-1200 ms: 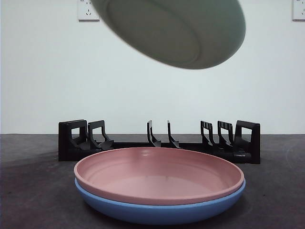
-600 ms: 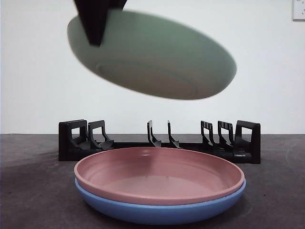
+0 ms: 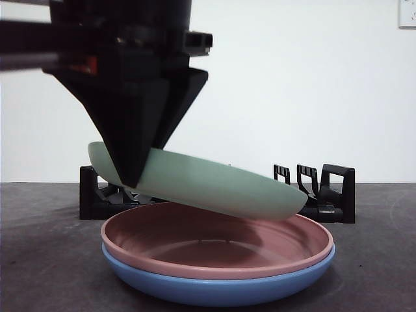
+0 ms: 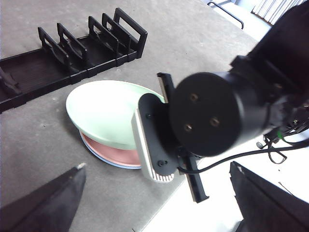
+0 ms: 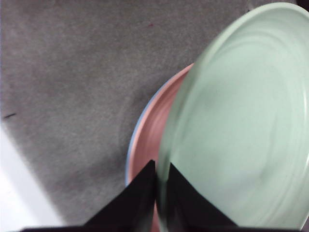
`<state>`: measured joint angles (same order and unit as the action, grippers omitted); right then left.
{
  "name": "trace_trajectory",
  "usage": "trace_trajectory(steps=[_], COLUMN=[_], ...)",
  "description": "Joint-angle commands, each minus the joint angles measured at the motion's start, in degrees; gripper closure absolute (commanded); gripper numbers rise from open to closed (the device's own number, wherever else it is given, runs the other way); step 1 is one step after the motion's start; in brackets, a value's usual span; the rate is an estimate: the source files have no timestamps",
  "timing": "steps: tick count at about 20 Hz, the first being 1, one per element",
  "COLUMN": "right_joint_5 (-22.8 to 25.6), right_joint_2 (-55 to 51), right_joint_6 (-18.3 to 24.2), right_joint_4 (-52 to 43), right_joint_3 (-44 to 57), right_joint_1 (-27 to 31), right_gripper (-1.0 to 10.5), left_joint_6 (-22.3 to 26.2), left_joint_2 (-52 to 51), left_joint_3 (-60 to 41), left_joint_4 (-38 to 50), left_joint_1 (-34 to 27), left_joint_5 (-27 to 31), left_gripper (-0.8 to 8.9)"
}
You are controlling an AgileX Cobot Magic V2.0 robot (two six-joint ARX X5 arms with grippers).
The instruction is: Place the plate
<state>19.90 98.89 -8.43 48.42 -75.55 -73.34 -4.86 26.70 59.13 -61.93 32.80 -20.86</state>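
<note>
Plates number three: green plate in right gripper, pink plate, blue plate.

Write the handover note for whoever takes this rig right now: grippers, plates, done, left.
Right gripper: shut on the rim of the green plate, low over the stack.
Left gripper: holds nothing, jaws open, waiting to the side.
Green plate: tilted, its gripped edge high, its far edge down at or just above the pink plate; contact cannot be told.
Pink plate sits nested in the blue plate on the table; the black rack behind holds no plates.
Done: green plate carried to above the stack.
Left: lower it flat into the pink plate, open the jaws, withdraw.
</note>
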Motion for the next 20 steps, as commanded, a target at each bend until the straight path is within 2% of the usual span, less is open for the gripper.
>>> trace_trajectory(steps=[1, 8, 10, 16, 20], right_joint_5=[1.09, 1.14, 1.09, 0.00, 0.02], right_joint_2=[0.85, 0.87, 0.87, 0.87, 0.87], right_joint_6=[3.26, 3.65, 1.40, -0.24, -3.15], right_joint_4=[-0.44, -0.22, -0.11, -0.92, -0.81], right_joint_3=[-0.50, 0.20, 1.62, 3.06, 3.06], right_joint_1=[1.62, 3.58, 3.13, 0.74, -1.77], right_gripper=[9.4, 9.4, 9.4, 9.4, 9.4], left_joint_6=[1.05, 1.05, 1.20, 1.18, 1.16], left_joint_2=[0.20, 0.20, 0.20, 0.22, 0.22], left_joint_3=[1.33, 1.33, 1.33, 1.33, 1.33], left_joint_4=[0.96, 2.99, 3.72, 4.52, 4.52], left_joint_1=[0.33, 0.33, 0.33, 0.33, 0.33], left_joint_5=[0.07, 0.07, 0.07, 0.07, 0.07], left_gripper=[3.49, 3.49, 3.49, 3.49, 3.49])
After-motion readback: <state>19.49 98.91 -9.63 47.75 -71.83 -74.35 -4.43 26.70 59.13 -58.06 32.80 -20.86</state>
